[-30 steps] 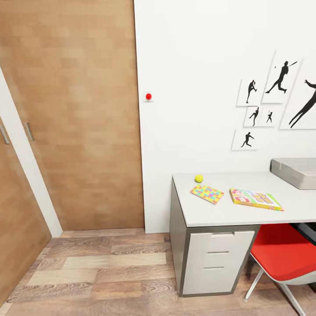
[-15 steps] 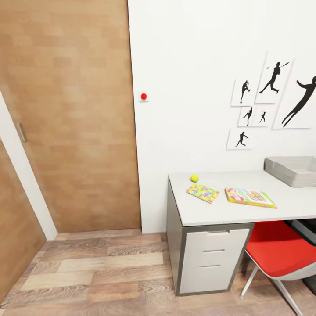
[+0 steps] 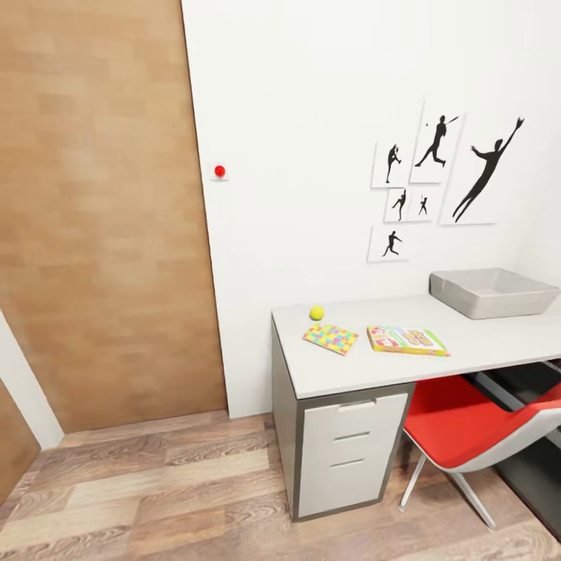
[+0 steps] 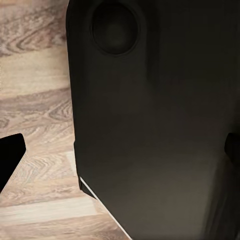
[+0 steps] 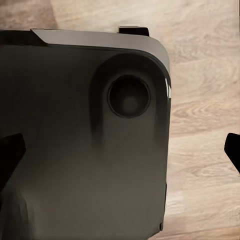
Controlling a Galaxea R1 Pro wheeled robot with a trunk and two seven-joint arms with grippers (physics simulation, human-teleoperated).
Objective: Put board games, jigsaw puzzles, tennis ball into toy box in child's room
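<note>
While the robot faces the child's room from the wood floor (image 3: 156,483), the counter (image 3: 499,343) stands against the white wall. Near its left end lie the tennis ball (image 3: 316,312), close to the back edge, one jigsaw puzzle (image 3: 331,338) just in front of it, and a board game (image 3: 407,340) further along. The toy box (image 3: 492,291) sits toward the right, at the back edge, well apart from them. A red chair (image 3: 467,427) is tucked under the front edge. Both wrist views look down past the robot's dark base; each tool's fingertips sit at opposite picture edges, so both look spread and empty.
</note>
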